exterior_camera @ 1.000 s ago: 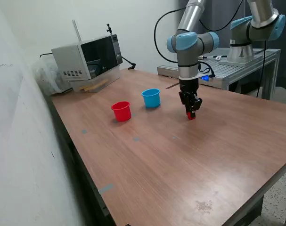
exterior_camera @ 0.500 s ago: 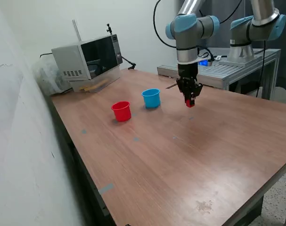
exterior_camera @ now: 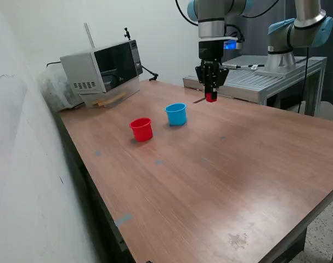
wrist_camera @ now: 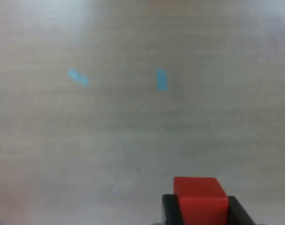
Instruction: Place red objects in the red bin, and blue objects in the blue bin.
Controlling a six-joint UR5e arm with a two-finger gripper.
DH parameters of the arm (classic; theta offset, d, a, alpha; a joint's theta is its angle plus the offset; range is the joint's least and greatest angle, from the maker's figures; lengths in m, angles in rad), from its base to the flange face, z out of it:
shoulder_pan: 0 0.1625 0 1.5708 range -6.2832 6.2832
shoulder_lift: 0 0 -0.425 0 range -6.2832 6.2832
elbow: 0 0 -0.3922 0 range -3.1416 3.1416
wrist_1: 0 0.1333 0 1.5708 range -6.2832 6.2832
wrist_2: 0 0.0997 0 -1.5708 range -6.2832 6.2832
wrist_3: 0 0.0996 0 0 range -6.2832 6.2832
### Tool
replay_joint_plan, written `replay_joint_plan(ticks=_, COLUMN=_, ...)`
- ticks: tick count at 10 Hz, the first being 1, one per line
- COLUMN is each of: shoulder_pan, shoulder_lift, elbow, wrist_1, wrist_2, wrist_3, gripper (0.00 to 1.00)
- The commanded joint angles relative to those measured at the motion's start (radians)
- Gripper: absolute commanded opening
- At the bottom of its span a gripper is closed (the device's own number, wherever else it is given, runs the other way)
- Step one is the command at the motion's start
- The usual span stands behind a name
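Wooden table (exterior_camera: 221, 181), tool (exterior_camera: 211, 96) clamping red cube (exterior_camera: 211, 98) aloft.

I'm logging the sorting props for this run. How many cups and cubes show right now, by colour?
Red cups: 1, the red cup.
Light blue cups: 1, the light blue cup.
Red cubes: 1, the red cube, held in the tool above the table.
Dark blue cubes: 0 in view.
Total: 3.
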Motion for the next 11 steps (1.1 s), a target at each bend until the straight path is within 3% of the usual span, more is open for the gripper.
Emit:
replay_joint_plan(ticks=1, shoulder_pan=-0.008, shoulder_lift=0.005, elbow=-0.092, wrist_1=0.027, wrist_2=0.001, wrist_3=-0.015, gripper=0.00)
replay_joint_plan(ticks=7, shoulder_pan=-0.180, shoulder_lift=0.161, elbow=-0.274, wrist_1=0.030, wrist_2=-0.010, wrist_3=-0.017, gripper=0.00)
replay_joint_plan(ticks=9, shoulder_pan=-0.213, shoulder_lift=0.209, elbow=-0.331, wrist_1=0.030, wrist_2=-0.049, wrist_3=-0.017, gripper=0.00)
replay_joint_plan(ticks=11, shoulder_pan=-0.240, shoulder_lift=0.246, elbow=-0.371, wrist_1=0.029, wrist_2=-0.056, wrist_3=-0.017, gripper=0.00)
